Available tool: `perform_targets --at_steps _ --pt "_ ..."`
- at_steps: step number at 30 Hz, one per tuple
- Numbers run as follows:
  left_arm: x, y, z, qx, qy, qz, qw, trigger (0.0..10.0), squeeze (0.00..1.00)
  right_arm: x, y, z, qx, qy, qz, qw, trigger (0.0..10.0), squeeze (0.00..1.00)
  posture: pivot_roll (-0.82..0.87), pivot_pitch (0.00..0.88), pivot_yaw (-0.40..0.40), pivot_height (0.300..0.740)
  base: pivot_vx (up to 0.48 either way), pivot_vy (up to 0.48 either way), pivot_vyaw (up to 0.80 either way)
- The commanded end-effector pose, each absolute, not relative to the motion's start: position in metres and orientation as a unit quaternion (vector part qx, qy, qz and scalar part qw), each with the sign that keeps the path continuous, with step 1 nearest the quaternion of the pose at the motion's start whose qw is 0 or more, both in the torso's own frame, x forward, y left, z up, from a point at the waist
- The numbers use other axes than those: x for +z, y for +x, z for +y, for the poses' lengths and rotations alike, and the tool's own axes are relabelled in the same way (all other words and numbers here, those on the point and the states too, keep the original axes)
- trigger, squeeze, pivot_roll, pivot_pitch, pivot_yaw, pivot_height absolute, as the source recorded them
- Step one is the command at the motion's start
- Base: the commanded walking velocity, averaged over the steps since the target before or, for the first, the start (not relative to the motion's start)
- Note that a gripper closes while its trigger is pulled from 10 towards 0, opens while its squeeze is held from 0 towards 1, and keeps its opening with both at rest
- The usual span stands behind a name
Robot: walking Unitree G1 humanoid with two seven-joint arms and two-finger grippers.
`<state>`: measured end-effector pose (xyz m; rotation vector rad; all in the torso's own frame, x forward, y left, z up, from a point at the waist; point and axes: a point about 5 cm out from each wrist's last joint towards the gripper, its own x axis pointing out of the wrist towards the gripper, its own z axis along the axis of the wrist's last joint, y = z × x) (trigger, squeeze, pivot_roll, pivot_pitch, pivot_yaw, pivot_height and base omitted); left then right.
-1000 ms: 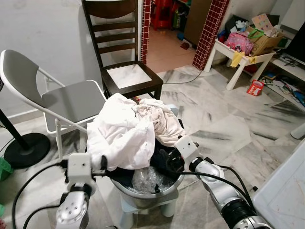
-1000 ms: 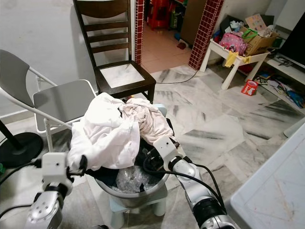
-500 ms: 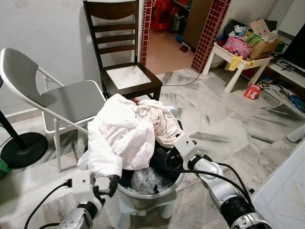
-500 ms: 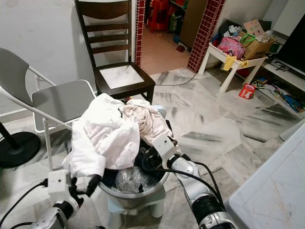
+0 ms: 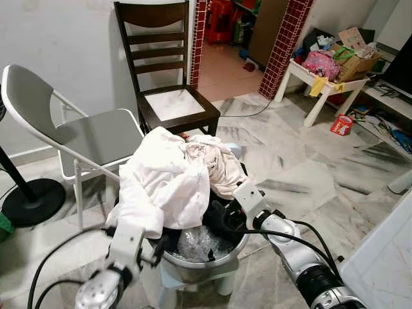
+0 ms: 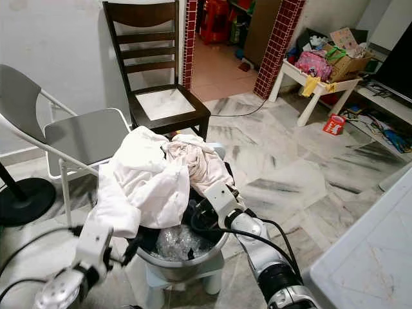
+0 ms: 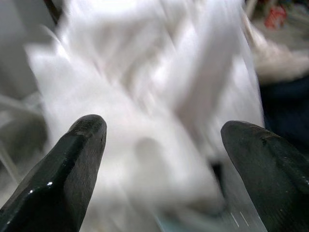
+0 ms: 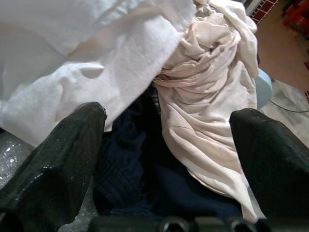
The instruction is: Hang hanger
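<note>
Marble floor [image 5: 290, 161] (two chairs)

shiny metal basin [image 5: 212, 261], soft white cloth [image 5: 164, 183]

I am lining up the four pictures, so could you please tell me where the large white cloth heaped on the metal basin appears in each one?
Left eye view: white cloth, centre, draped over the round metal basin's left side.
Right eye view: centre-left, same drape.
Left wrist view: blurred white beyond the open left pincer.
Right wrist view: upper part, beyond the open right pincer.
Shared landmark: the cream garment beside it.
</note>
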<state>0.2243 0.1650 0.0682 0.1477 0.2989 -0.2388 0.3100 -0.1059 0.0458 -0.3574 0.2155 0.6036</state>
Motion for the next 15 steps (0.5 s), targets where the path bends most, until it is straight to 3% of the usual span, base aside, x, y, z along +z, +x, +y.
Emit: perform_targets --at_steps 1,7,15 --pt "0.079 0.234 0.171 -0.097 0.088 0.121 0.984 10.0 0.0 0.048 0.313 -0.11 0.287 -0.18 0.102 0.935 10.0 0.0 0.08 0.028 -0.091 0.74 0.0 0.0 0.0" --pt "0.115 0.265 0.178 -0.083 0.094 0.045 0.991 10.0 0.0 0.047 0.312 -0.113 0.285 -0.181 0.103 0.936 10.0 0.0 0.07 0.03 -0.085 0.74 0.0 0.0 0.0" --pt "0.089 0.29 0.2 -0.048 0.137 0.117 0.982 10.0 0.0 0.046 0.308 -0.11 0.286 -0.177 0.1 0.936 10.0 0.0 0.06 0.04 -0.075 0.74 0.0 0.0 0.0"
